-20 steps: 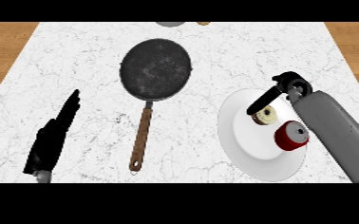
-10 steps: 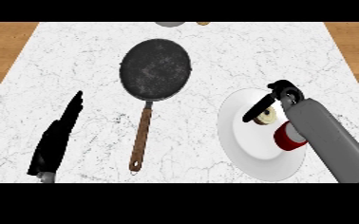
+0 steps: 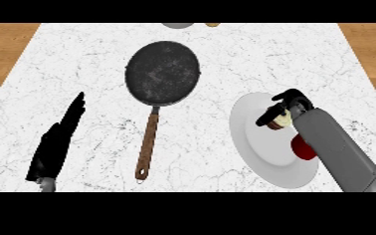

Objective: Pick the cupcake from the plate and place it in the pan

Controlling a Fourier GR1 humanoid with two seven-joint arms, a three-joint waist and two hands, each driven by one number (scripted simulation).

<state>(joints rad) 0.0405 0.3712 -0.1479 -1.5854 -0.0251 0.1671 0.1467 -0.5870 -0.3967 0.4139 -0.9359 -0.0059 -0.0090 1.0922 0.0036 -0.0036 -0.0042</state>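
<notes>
A dark round pan (image 3: 163, 72) with a brown wooden handle (image 3: 147, 144) lies in the middle of the marble counter, handle pointing toward me. At the right sits a white plate (image 3: 257, 149). Above the plate's upper part is the pale cupcake (image 3: 278, 122), with my right hand (image 3: 292, 101) curled round it from above and the right. Whether the cupcake still touches the plate I cannot tell. The grey right forearm (image 3: 334, 152) covers the plate's right side. My left hand (image 3: 57, 142) rests open at the lower left, fingers straight and pointing up, far from the pan.
A grey round object (image 3: 177, 25) and a small tan one (image 3: 212, 24) peek in at the counter's far edge. Wooden surface shows beyond the counter's left edge (image 3: 15, 40) and right edge (image 3: 361, 45).
My right hand has come down and slightly left onto the cupcake, and its fingers have curled round it. The left hand and pan have not moved, but the plate has shifted slightly.
</notes>
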